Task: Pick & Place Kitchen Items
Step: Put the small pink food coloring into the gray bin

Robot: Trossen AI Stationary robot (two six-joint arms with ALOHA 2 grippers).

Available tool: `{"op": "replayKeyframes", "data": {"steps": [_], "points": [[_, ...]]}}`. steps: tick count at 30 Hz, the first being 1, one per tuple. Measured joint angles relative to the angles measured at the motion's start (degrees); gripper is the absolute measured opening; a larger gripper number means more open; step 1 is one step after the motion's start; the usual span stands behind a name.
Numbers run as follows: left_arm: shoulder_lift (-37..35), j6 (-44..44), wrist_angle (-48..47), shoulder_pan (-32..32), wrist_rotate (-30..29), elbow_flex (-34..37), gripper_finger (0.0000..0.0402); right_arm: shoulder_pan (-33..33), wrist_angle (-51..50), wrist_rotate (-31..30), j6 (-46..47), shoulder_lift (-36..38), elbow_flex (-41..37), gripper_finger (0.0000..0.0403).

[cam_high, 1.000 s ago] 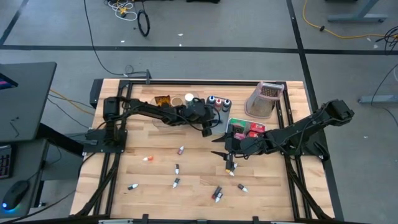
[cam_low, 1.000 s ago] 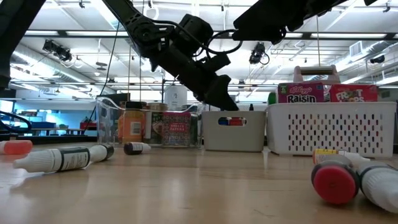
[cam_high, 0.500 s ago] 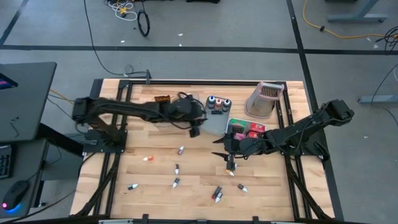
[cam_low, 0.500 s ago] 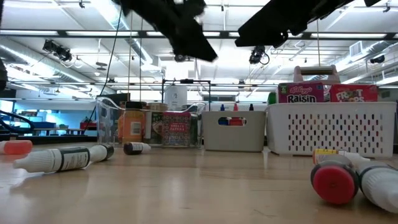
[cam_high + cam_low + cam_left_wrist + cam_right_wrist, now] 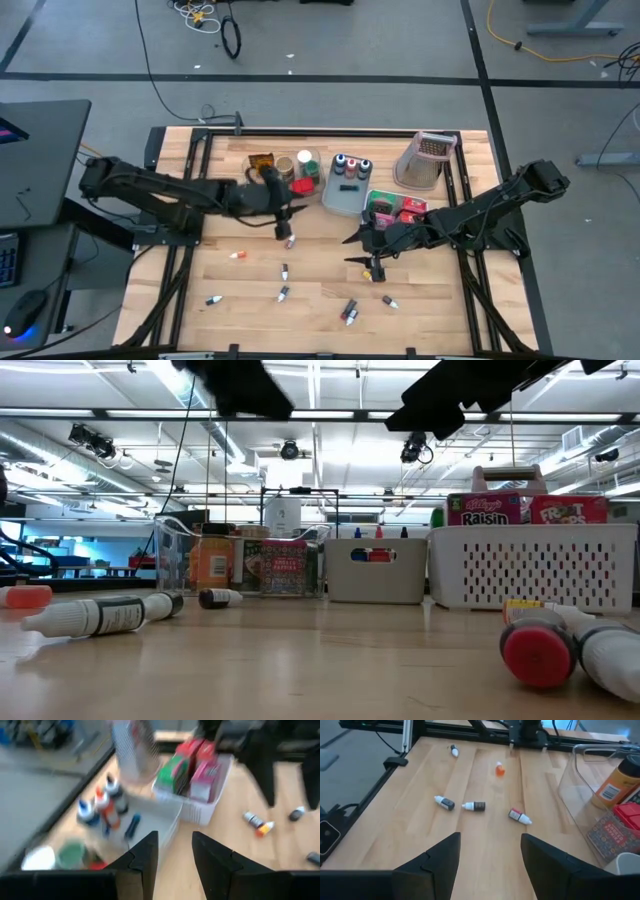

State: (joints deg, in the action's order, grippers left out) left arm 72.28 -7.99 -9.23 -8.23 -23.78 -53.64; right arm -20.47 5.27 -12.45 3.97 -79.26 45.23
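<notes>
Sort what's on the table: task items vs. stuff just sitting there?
Task items:
- tiny bottles scattered on the wood
- capped bottles in the grey bin
- red and pink boxes in the white bin
- jars and orange packet in the clear bin

Just there:
- grey bin
- white perforated bin
- tipped bin at the back

Wooden table (image 5: 440, 300); clear bin (image 5: 580, 785), grey bin (image 5: 345, 198), white perforated bin (image 5: 530, 575).

We count four bins: one clear (image 5: 572, 780), one grey (image 5: 343, 198), one white (image 5: 530, 565) and one tipped over (image 5: 422, 165). In the grey bin we count three upright bottles (image 5: 352, 166). In the white bin we count four boxes (image 5: 172, 772): one green, two red and one pink. On the table (image 5: 220, 230) we count at least eight loose bottles (image 5: 284, 270).
</notes>
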Motion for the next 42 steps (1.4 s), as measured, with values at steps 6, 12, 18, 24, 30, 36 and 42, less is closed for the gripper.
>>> {"op": "replayKeyframes", "data": {"steps": [6,12,18,24,30,36,42], "points": [[0.1,-13.3,0.1,-5.9,-3.6,8.1,0.0123,0.0,0.3,0.0,0.0,0.0,0.0,0.022],[0.9,-26.4,0.2,-10.5,-4.3,11.5,0.0118,0.0,1.1,-0.1,0.0,0.0,0.0,0.022],[6.8,-31.7,0.3,-12.7,-6.3,11.8,0.011,0.0,1.7,-0.1,0.0,0.0,0.0,0.022],[13.1,-36.6,0.3,-11.6,-3.8,11.8,0.0107,0.0,2.0,-0.1,0.0,0.0,0.0,0.022],[17.3,-41.0,0.4,-9.3,-1.3,11.8,0.0106,0.0,2.0,-0.1,0.0,0.0,0.0,0.022],[21.1,-41.2,3.8,-8.5,2.5,11.8,0.0106,0.0,2.0,-0.1,0.0,0.0,0.0,0.022],[23.1,-40.8,5.9,-8.5,2.6,11.8,0.0106,0.0,2.0,-0.1,0.0,0.0,0.0,0.022]]}}
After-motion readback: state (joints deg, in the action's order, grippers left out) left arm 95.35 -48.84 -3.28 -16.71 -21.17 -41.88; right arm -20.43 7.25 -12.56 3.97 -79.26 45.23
